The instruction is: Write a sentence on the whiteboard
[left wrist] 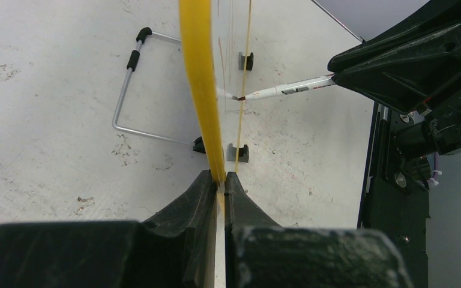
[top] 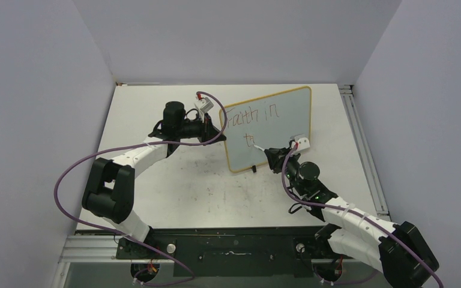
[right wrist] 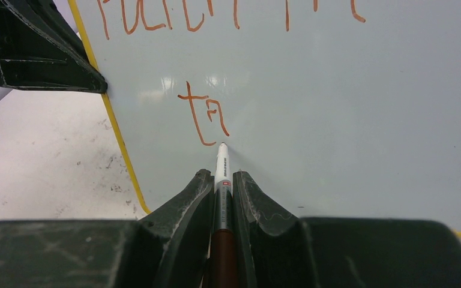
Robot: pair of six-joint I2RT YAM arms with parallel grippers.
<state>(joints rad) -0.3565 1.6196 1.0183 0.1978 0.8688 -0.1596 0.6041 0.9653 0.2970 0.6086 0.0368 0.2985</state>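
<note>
- Right gripper [right wrist: 222, 183] clamped on marker [right wrist: 222, 161]; tip on board face, 7 o'clock area, beside second-line strokes.
- Whiteboard [top: 288, 123] upright on table [top: 174, 192], centre; likely light, stiff, slick, apt to tip under pen pressure.
- Left gripper [left wrist: 218, 180] pinched on yellow frame [left wrist: 199, 72], 9 o'clock edge: a sensible bracing hold.
- Sentence [top: 253, 115]: "Faith in" along top, next word barely begun.
</note>
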